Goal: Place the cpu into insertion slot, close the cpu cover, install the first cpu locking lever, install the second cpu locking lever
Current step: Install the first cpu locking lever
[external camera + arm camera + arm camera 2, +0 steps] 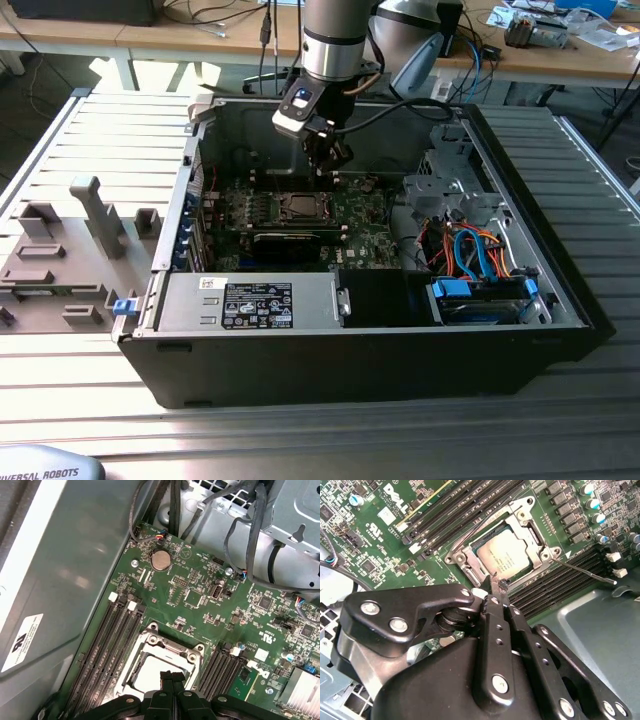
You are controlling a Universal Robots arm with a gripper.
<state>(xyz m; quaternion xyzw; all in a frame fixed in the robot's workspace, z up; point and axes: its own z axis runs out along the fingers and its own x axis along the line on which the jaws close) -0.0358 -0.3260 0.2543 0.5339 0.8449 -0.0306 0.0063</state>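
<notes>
- Gripper point(496, 584): fingers pressed together, nothing visible between them; the tips hang at the edge of the cpu cover, low over the socket, which suits pushing or hooking rather than carrying
- Same gripper in the first wrist view point(172, 676): the two fingers lie side by side, just above the socket frame
- Cpu point(509, 550): lies flat in the insertion slot point(298, 207), silver-grey top up; the placing step looks done
- Cpu cover point(536, 539): silvery frame folded down around the cpu, whose top shows through the square window; it appears to lie flat, so the closing step is judged complete or nearly so
- Locking lever point(585, 572): thin metal rod running out from the socket corner over the memory slots point(555, 582), its end free near the bare case floor; judged not yet latched
- Circuit board point(200, 587): green, bordering the socket on all sides
- Computer case point(400, 370): lies open on its side, so the arm comes down from above
</notes>
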